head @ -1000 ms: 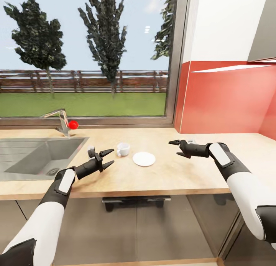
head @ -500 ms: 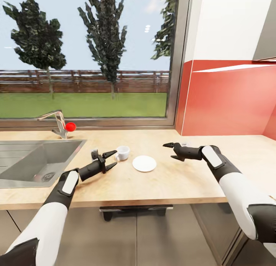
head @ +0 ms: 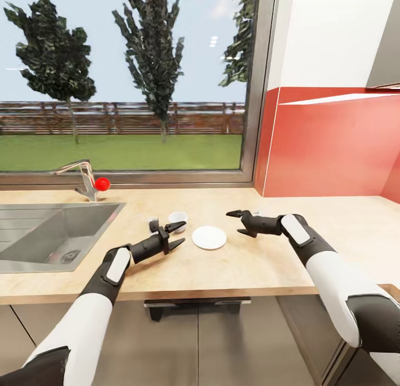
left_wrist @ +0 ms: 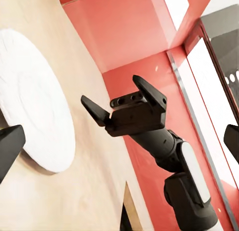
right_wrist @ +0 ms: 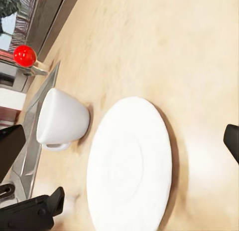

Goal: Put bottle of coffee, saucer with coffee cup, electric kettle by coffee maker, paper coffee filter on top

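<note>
I am closing both wide-open claws, left (head: 176, 235) and right (head: 238, 222), in on the cup (head: 177, 218) and saucer (head: 209, 237), nearer than a second ago; neither is gripped yet.

Steel sink (head: 55, 230) sunk into the wooden countertop (head: 266, 263), red-knobbed faucet (head: 83, 180) behind the sink, window (head: 128, 80) beyond it, red backsplash (head: 333, 147) well right of the sink

Home kitchen: wood counter (head: 239, 263), steel sink (head: 50, 230) with tap (head: 83, 177), red backsplash (head: 333, 147), window (head: 128, 80) onto a lawn.
</note>
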{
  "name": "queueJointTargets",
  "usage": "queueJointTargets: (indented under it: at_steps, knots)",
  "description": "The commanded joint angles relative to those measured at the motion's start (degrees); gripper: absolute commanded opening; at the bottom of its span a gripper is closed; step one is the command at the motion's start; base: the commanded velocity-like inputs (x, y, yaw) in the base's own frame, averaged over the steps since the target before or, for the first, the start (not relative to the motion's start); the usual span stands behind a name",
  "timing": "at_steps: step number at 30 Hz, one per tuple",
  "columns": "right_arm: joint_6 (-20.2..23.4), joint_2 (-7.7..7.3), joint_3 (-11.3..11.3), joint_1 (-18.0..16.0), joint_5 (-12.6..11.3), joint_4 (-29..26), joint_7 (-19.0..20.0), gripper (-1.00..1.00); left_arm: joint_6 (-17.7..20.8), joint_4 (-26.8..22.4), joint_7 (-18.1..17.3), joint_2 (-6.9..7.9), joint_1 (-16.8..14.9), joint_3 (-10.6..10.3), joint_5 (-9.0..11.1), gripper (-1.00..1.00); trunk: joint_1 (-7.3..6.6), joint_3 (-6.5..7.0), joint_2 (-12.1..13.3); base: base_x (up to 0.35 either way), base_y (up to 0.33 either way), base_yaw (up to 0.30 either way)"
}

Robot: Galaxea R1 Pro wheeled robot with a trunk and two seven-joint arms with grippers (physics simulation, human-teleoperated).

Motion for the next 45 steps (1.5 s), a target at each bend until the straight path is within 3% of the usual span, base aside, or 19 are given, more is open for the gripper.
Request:
queueJointTargets:
  at_steps: [1,23,29,42,45]
  knots:
    - [0.0,-0.01,0.3,0.0,0.5,0.4,0.6,1.00,0.2,0.0,-0.2,-0.11,-0.1,0.2,-0.3,1.00,0.00,-0.06,0.0,0.000,0.000,0.000]
    - [-0.1,3.01,0.2,0.0,0.5,2.2,0.6,1.00,-0.9,0.0,0.3,-0.14,0.0,-0.2,-0.3,1.00,0.00,-0.06,0.0,0.000,0.000,0.000]
    - [-0.2,3.54,0.2,0.0,0.6,2.2,0.6,1.00,-0.9,-0.4,4.8,-0.32,-0.1,-0.4,-0.3,1.00,0.00,-0.06,0.0,0.000,0.000,0.000]
    - [-0.2,3.96,0.2,0.0,0.6,2.2,0.5,1.00,-0.9,-0.5,9.6,-0.76,-0.1,-0.4,-0.2,1.00,0.00,-0.06,0.0,0.000,0.000,0.000]
    - [-0.2,3.98,0.2,0.0,0.6,2.2,0.5,1.00,-0.9,-0.6,11.1,-1.77,-0.1,-0.4,-0.2,1.00,0.00,-0.06,0.0,0.000,0.000,0.000]
